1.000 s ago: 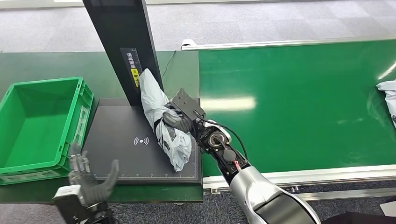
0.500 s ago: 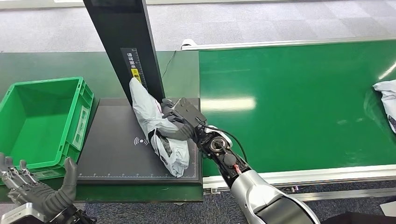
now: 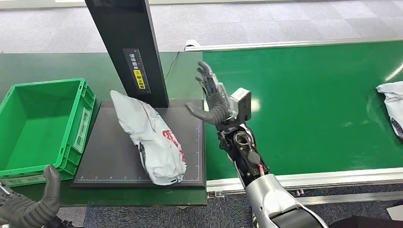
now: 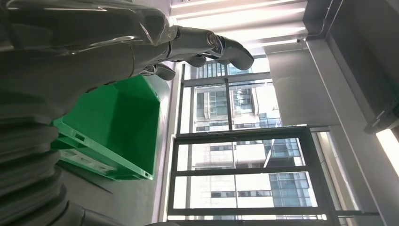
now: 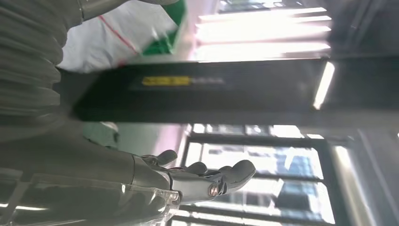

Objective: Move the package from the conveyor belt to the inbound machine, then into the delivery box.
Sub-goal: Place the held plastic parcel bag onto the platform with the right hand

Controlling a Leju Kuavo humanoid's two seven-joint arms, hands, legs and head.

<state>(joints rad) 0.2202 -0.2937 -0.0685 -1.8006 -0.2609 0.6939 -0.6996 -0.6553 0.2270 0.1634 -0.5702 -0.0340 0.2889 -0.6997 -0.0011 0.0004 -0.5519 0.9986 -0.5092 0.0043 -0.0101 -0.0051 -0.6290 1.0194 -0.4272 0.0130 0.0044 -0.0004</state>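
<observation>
A grey-white plastic package with red print is still tipping over on the black scanning plate of the inbound machine, next to its black upright column. My right hand is raised above the plate's right edge, fingers spread and holding nothing, apart from the package. In the right wrist view the package and the column show beyond the open hand. My left hand is low at the front left corner, empty, its fingers loosely apart near the green delivery box.
The green conveyor belt runs to the right of the machine, with another white package at its far right edge. The green box stands left of the scanning plate. Grey carpet lies beyond the table.
My right hand let go of the package and lifted up and to the right, fingers spreading. The package began tipping over onto the plate and slid left. My left hand rose at the corner.
</observation>
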